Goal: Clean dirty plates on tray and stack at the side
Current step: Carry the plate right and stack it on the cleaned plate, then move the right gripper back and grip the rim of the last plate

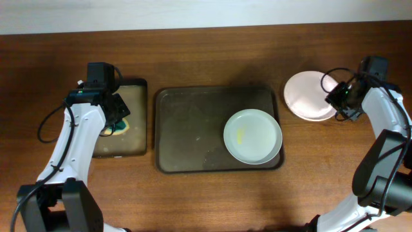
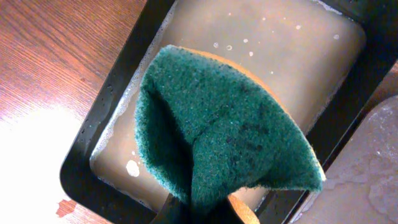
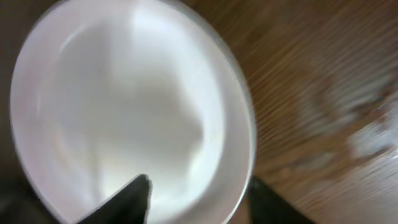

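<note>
A white plate (image 1: 253,136) with a faint yellow smear lies at the right end of the dark brown tray (image 1: 187,129). Another white plate (image 1: 308,95) lies on the table to the right of the tray; I cannot tell if it is one plate or a stack. My right gripper (image 1: 336,96) is at its right rim. In the right wrist view its fingers (image 3: 198,199) are apart, straddling the rim of the plate (image 3: 124,112). My left gripper (image 1: 116,119) is shut on a green and yellow sponge (image 2: 230,124), over the small black tray (image 2: 87,168).
The small black tray (image 1: 129,148) stands left of the brown tray and holds cloudy soapy water. Bare wooden table (image 1: 212,58) lies behind and in front of both trays. Cables hang off both arms.
</note>
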You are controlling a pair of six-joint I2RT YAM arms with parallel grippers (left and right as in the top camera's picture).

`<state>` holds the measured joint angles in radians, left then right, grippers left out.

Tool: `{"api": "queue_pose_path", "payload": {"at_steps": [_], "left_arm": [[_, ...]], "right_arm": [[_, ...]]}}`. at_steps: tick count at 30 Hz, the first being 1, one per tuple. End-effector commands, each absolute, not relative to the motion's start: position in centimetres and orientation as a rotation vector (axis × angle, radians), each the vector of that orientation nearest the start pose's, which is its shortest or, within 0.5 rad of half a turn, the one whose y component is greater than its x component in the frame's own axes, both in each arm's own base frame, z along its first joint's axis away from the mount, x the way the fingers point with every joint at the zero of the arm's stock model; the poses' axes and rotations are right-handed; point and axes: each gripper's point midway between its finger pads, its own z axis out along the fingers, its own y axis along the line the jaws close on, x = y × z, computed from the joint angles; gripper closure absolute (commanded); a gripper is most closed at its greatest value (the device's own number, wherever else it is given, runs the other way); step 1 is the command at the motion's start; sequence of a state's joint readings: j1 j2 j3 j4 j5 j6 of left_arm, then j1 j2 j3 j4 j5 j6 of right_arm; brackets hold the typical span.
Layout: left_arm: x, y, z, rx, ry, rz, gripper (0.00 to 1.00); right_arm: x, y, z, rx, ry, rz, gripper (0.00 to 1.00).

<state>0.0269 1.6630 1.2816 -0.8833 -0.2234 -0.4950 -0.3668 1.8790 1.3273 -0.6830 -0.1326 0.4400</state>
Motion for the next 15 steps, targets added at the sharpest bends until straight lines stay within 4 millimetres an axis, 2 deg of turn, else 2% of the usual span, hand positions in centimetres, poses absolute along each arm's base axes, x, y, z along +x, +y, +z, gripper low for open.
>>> {"api": "queue_pose_path", "payload": {"at_steps": [1, 4, 8, 11, 13, 15], "left_arm": [[36.6, 4.8, 10.7, -0.784, 2.68, 0.2, 1.0], [36.5, 4.8, 10.7, -0.784, 2.682, 0.201, 1.0], [36.5, 4.8, 10.7, -0.784, 2.682, 0.2, 1.0], [36.5, 4.8, 10.7, -0.784, 2.682, 0.201, 1.0], [36.5, 4.8, 10.7, -0.784, 2.682, 0.201, 1.0], [36.5, 4.8, 10.7, -0.784, 2.683, 0.201, 1.0]], "right_arm": [[40.0, -10.0, 6.8, 0.973, 2.63, 0.39, 0.43], [39.3, -9.2, 7.7, 0.96, 2.65, 0.378, 0.4], [38.2, -6.8, 11.5, 0.835, 2.652, 0.379, 0.38], [37.7, -2.5, 15.0, 0.492, 2.667, 0.363, 0.31], [37.2, -0.1, 15.1, 0.37, 2.706, 0.346, 0.24], [35.9, 2.0, 13.6, 0.29, 2.808, 0.277, 0.24]]}}
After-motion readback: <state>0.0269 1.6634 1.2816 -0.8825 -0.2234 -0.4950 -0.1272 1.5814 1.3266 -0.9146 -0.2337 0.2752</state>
